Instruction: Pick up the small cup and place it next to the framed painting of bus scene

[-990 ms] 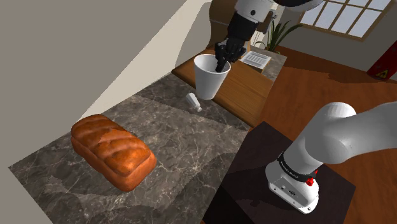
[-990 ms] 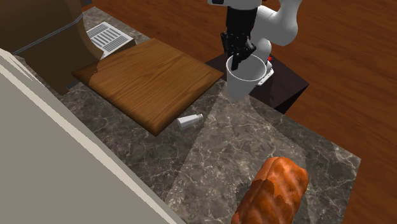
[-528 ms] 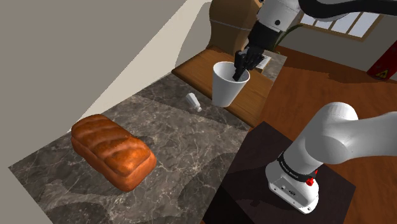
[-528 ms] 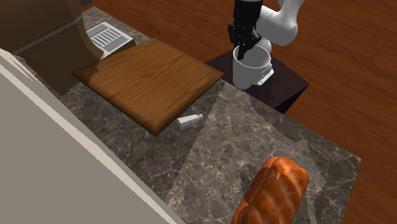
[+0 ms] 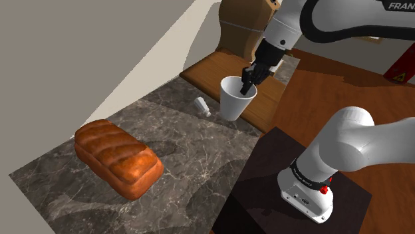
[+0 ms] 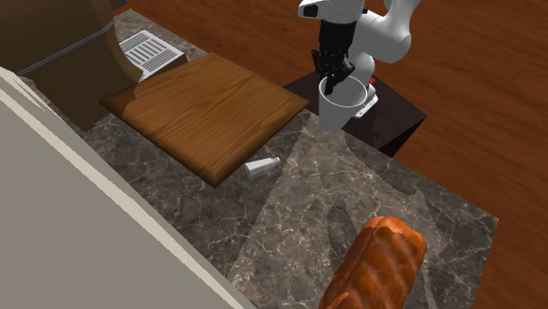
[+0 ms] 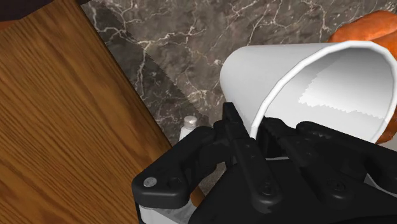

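Above the near edge of the brown wooden board, close to the arm's black box stand, hangs the plain white tapered cup. The all-black pincer pinches its rim, one finger inside the mouth and the other against the outer wall. From the hand's own camera the cup looks tipped, its open mouth turned back toward the fingers, with the dark veined marble tabletop beneath it. Whether its base touches anything I cannot tell.

The white arm climbs from the stand, arches high over, and its forearm slants down toward the shoulder view's left, wrist bent so the pincer meets the cup from above.

I count one cup, one board, one glossy brown loaf of bread well apart from the cup, and one small white shaker lying on its side on the marble just beside the board's edge.
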Robot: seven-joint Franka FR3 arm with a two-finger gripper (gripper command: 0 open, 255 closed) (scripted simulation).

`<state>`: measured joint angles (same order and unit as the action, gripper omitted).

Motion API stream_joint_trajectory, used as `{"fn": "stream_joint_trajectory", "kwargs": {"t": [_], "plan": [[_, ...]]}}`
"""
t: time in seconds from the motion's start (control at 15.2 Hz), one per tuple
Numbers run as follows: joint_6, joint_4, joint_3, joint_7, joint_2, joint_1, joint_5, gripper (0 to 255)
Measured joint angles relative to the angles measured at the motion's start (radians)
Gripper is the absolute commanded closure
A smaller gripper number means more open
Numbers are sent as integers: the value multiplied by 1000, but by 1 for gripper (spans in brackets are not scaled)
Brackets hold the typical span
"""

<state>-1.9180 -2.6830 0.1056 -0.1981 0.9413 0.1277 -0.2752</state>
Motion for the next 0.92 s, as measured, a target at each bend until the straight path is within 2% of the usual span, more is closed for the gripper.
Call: {"fn": "stream_joint_trajectory", "kwargs": {"t": [0.92], "plan": [[-190,-178,22,33,-15,18,-39,255]]}}
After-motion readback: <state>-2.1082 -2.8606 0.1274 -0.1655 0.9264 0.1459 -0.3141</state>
